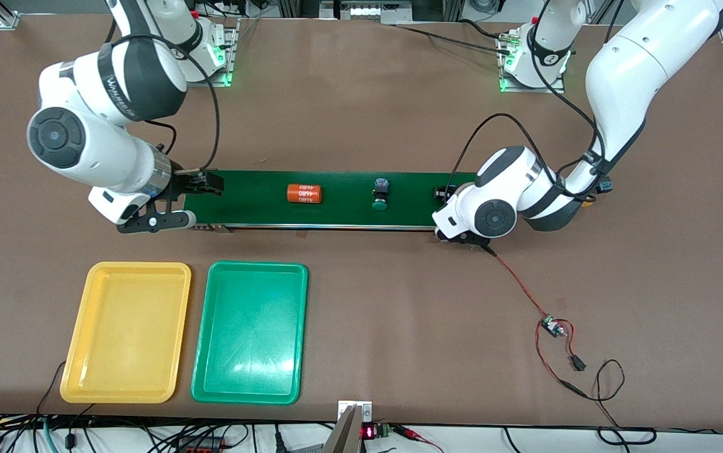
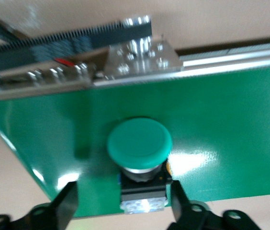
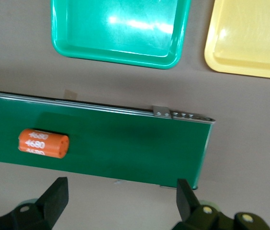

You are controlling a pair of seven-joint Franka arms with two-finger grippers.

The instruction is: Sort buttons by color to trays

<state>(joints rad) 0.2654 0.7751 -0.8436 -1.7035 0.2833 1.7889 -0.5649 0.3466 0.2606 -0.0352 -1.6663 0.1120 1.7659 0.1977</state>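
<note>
Brown table (image 1: 361, 113); left arm hides belt (image 1: 260, 198) end, green button (image 2: 140, 143).

High front view; wrist views share belt (image 1: 323, 198).

Count of things on the brown bench (image 1: 399, 94)

Two shallow rectangular plastic trays: one yellow tray (image 1: 127, 332) and one green tray (image 1: 250, 332). One long dark green belt (image 1: 254, 198). One orange cylinder with white print (image 1: 304, 194). Two green-capped push-button switches: one midway along the belt (image 1: 380, 194), one at its end toward the left arm (image 2: 140, 143). The second one's black-and-blue body (image 1: 605, 185) shows partly under the left arm, its cap colour green. One small circuit board on red and black wires (image 1: 550, 326).
</note>
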